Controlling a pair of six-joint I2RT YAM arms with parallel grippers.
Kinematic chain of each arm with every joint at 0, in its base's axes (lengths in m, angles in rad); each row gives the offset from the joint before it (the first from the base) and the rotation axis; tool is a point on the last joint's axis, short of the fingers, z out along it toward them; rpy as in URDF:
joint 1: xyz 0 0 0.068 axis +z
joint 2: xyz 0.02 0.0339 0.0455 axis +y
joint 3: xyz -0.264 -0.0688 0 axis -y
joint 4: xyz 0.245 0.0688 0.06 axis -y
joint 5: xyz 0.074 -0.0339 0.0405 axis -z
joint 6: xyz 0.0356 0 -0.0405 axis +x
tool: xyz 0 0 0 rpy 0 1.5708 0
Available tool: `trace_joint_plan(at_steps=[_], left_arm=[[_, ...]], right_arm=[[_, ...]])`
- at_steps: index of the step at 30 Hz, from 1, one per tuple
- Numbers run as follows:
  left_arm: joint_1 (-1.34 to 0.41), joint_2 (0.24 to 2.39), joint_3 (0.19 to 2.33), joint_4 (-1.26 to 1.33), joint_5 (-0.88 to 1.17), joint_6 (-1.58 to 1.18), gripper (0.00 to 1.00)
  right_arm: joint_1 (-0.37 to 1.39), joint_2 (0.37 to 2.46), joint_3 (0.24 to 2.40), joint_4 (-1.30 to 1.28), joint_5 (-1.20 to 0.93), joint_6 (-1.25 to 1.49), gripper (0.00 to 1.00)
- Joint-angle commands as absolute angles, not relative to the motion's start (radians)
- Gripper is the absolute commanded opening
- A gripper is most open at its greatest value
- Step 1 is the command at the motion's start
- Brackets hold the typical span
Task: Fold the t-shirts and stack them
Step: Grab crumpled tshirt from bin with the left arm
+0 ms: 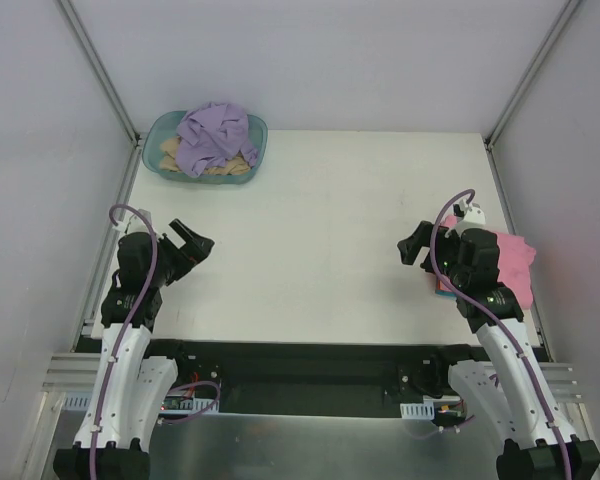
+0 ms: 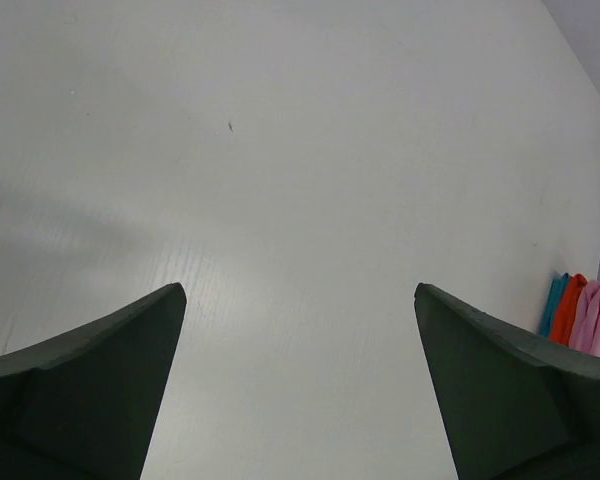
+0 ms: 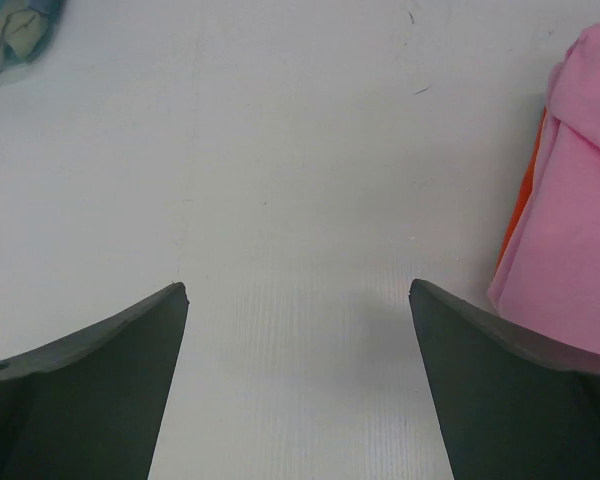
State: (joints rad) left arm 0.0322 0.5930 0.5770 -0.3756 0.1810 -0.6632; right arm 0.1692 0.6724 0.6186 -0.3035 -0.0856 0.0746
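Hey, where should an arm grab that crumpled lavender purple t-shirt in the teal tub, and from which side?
Pinch a raised fold at the top of the crumpled lavender purple t-shirt, coming straight down from above. It lies heaped on the tan cloth inside the teal plastic tub, so the tub's walls block side approaches. The left gripper, jaws open, looks nearer.

A robotics lab test cell is shown rather than a home or shop. A plain white worktop (image 1: pixel 320 230) is enclosed by blank white panels held in aluminium framing (image 1: pixel 98 70), and two white-and-black robot arms are bolted side by side to a metal rail at its near edge, with cables looped along them and circuit boards exposed between their bases. Only a teal plastic tub (image 1: pixel 160 160) of crumpled shirts at the far left corner and folded cloth at the right edge are set out.
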Motion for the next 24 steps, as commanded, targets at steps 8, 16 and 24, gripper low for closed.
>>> trace_joint_plan(at_steps=[8,16,24], left_arm=[[0.034,0.769,0.745,-0.380,0.045,-0.681,0.99],[0.060,1.185,1.102,-0.354,0.025,-0.586,0.99],[0.115,1.650,1.465,-0.357,0.079,-0.525,0.99]], right_arm=[[0.176,0.669,0.614,-0.235,-0.205,0.074,0.97],[0.176,0.676,0.618,-0.250,-0.175,0.061,0.97],[0.176,0.741,0.621,-0.244,-0.130,0.041,0.97]])
